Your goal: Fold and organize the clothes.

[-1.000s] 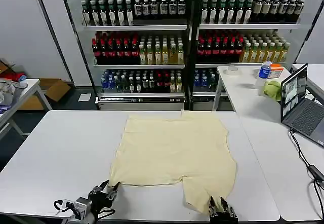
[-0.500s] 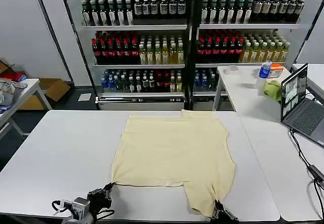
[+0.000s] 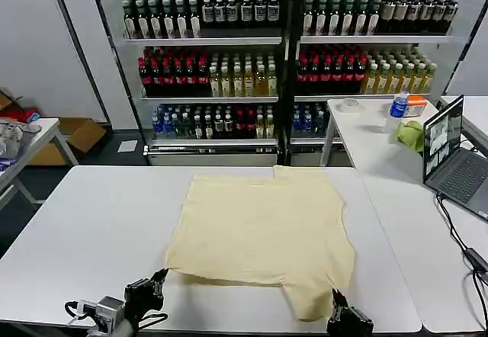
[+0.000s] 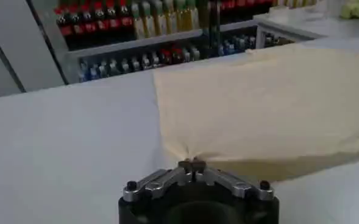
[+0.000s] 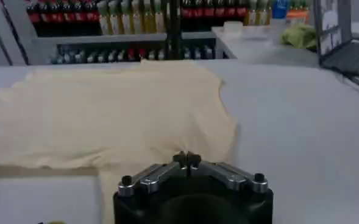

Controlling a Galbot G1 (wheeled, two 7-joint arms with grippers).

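Observation:
The clothes are one pale cream-yellow T-shirt (image 3: 263, 226) lying flat in the middle of the white table (image 3: 84, 230). At the near left corner of the shirt my left gripper (image 3: 161, 280) is shut on the fabric, which puckers at the closed fingertips (image 4: 192, 162). My right gripper (image 3: 338, 300) is shut on the near right sleeve (image 3: 309, 300), and the cloth (image 5: 118, 115) bunches at its closed tips (image 5: 186, 158). The near edge of the shirt is lifted a little, with a shadow under it.
Shelves of drink bottles (image 3: 229, 55) stand behind the table. On a second table (image 3: 412, 200) to the right are an open laptop (image 3: 456, 158), a water bottle (image 3: 397, 108), a green cloth (image 3: 412, 134) and a cable (image 3: 457, 238). A side table (image 3: 23, 142) stands far left.
Both grippers have risen, lifting the shirt's near edge with them. The right sleeve has shortened and bunched at the right gripper.

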